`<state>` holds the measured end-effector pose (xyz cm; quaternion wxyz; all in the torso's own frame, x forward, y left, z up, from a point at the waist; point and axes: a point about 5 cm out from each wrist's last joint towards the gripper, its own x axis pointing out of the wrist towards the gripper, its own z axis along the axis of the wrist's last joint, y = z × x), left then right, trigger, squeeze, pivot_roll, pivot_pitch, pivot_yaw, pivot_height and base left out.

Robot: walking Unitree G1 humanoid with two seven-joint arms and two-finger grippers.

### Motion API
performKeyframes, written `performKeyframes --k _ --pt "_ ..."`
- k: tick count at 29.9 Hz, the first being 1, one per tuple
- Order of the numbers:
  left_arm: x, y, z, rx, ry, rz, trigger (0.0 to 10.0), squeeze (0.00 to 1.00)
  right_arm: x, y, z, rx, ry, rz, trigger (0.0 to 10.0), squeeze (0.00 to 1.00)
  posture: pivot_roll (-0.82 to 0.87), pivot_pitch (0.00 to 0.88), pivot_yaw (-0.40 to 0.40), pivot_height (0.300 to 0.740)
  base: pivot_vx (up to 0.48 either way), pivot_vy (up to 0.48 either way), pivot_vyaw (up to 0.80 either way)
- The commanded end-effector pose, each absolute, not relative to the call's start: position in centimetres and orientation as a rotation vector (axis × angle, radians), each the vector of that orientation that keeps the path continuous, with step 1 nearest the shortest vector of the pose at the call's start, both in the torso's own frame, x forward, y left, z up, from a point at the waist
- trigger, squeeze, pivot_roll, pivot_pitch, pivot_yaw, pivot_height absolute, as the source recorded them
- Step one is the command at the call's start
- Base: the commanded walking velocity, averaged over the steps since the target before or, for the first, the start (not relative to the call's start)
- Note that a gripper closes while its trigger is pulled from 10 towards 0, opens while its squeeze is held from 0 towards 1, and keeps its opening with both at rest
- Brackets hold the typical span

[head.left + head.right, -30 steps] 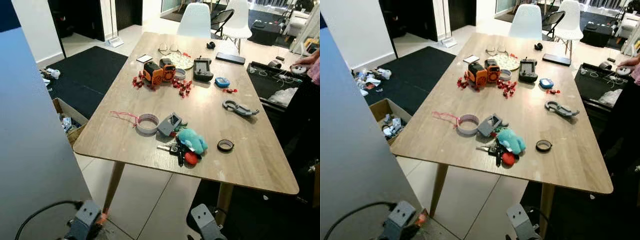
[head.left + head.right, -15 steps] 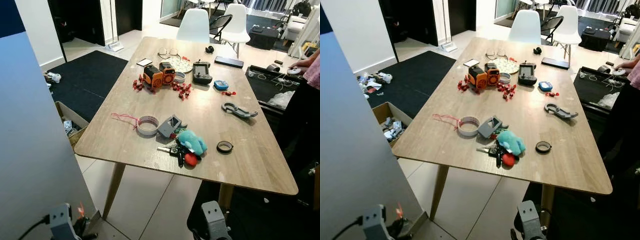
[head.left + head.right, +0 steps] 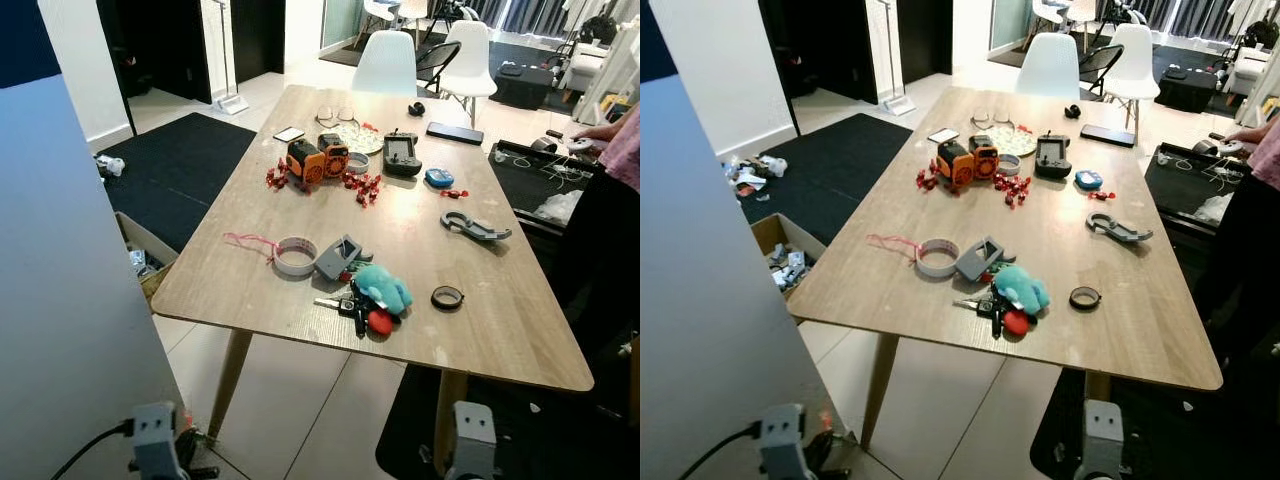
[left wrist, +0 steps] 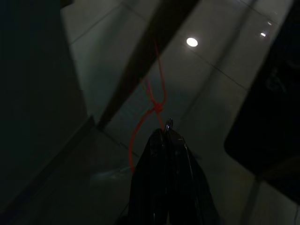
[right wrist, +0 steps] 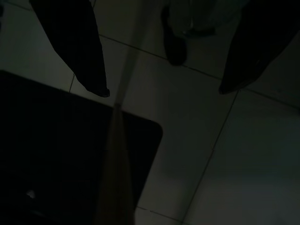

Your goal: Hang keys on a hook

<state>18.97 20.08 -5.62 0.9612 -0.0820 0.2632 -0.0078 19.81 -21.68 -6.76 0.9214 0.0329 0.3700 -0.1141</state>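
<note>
table (image 3: pixel 300 300) | tape roll (image 3: pixel 295 254) | orange toy (image 3: pixel 317 160) | white chairs (image 3: pixel 389 62)

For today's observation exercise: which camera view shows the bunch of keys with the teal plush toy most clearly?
The left eye view: the keys lie unobstructed near the table's front edge, beside the teal plush. The right eye view shows them about equally well. The dark wrist views show floor, not this bunch.

Bright sharp head views, very dark wrist views
</note>
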Motion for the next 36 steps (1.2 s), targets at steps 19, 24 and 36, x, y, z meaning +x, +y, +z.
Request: performKeyframes --k 19,24,36 --pt "19.8 17.8 -6.0 -0.078 0.592 -0.215 10.0 0.0 18.3 -21.3 -7.7 0.086 0.836 -0.217 10.0 0.0 0.0 0.043 0.032 0.74 0.0 0.0 0.0" --pt "19.7 17.8 -6.1 -0.072 0.596 -0.208 10.0 0.0 18.3 -21.2 -7.8 0.078 0.841 -0.199 10.0 0.0 0.01 0.045 0.026 0.74 0.0 0.0 0.64" --pt "19.4 18.3 -6.2 -0.074 0.592 -0.161 10.0 0.0 18.8 -20.4 -7.7 0.042 0.841 -0.132 10.0 0.0 0.02 0.043 0.013 0.74 0.0 0.0 0.8"
